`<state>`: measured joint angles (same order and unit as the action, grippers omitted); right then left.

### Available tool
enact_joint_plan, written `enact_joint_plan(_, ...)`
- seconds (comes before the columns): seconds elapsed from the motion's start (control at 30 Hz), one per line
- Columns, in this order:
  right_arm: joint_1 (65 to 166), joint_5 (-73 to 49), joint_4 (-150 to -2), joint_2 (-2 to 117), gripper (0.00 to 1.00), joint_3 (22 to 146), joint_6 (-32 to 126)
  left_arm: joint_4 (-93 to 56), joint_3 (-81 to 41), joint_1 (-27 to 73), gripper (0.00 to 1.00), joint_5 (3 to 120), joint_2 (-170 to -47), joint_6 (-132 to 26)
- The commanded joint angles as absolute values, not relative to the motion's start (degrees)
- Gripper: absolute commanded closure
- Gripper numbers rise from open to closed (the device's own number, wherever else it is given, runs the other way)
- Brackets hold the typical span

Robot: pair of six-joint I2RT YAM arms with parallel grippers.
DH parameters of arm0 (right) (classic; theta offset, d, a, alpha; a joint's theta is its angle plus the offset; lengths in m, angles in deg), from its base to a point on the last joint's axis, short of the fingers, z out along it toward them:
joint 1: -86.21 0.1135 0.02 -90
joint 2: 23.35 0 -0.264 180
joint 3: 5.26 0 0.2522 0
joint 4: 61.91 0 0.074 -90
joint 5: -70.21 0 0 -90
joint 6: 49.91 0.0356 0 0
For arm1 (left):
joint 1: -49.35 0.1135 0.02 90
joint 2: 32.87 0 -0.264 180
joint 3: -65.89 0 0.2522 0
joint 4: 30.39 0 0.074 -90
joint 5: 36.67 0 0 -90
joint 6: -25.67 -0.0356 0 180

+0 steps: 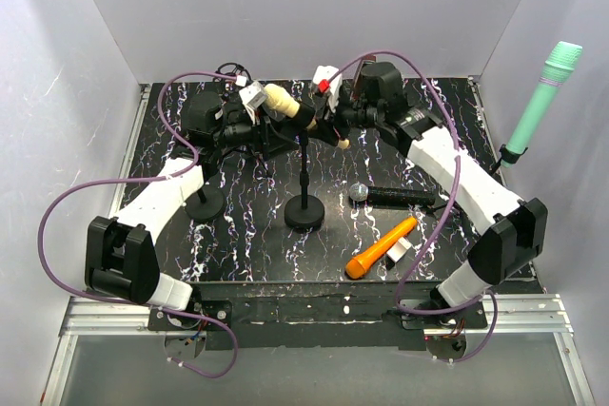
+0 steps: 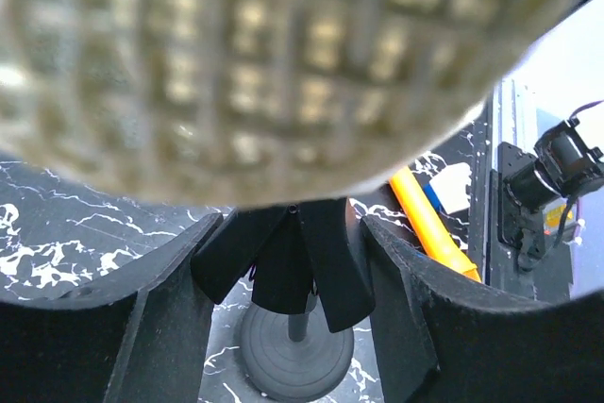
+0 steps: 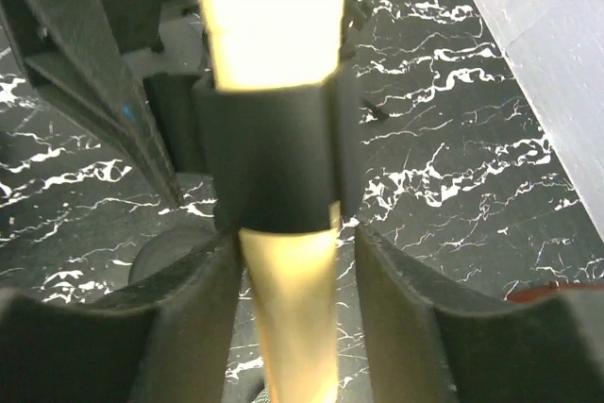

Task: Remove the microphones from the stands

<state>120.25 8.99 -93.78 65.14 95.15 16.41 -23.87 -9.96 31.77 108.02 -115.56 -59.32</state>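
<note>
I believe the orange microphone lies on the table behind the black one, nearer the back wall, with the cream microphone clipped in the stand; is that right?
Not quite: the top external view shows the orange microphone in front of the black microphone, farther from the back wall. The cream microphone is indeed clipped in the stand.

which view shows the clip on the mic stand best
The right wrist view: the black clip fills the centre, wrapped around the cream microphone. The left wrist view shows it from the head end, half hidden under the blurred mesh head. The top external view has it tiny but mostly in view.
</note>
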Motion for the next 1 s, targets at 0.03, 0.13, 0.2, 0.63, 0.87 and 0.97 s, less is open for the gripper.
enact_joint_plan(0.03, 119.43, 20.63, -102.64, 67.52, 0.31, 112.44, 22.24, -22.26, -10.36, 31.33, 1.00, 108.78, -113.55, -63.63)
enact_joint_plan(0.13, 119.43, 23.45, -103.97, 71.30, 0.25, 122.11, 26.81, -21.56, -10.98, 31.42, 1.00, 110.01, -113.99, -65.64)
enact_joint_plan(0.2, 119.43, 24.42, -104.32, 74.90, 0.24, 127.57, 29.18, -20.76, -11.94, 31.42, 1.00, 110.80, -114.43, -67.14)
enact_joint_plan(0.63, 123.39, 29.44, -116.89, 82.04, 0.24, 132.96, 21.99, -17.33, -14.05, 31.33, 1.00, 111.51, -113.90, -71.10)
enact_joint_plan(0.87, 123.83, 25.57, -116.45, 83.61, 0.68, 133.47, 22.16, -16.98, -15.11, 31.33, 0.76, 111.25, -114.52, -70.58)
enact_joint_plan(0.97, 123.30, 26.36, -115.14, 82.48, 0.99, 132.96, 21.90, -18.38, -14.23, 31.33, 0.37, 107.04, -113.29, -65.67)
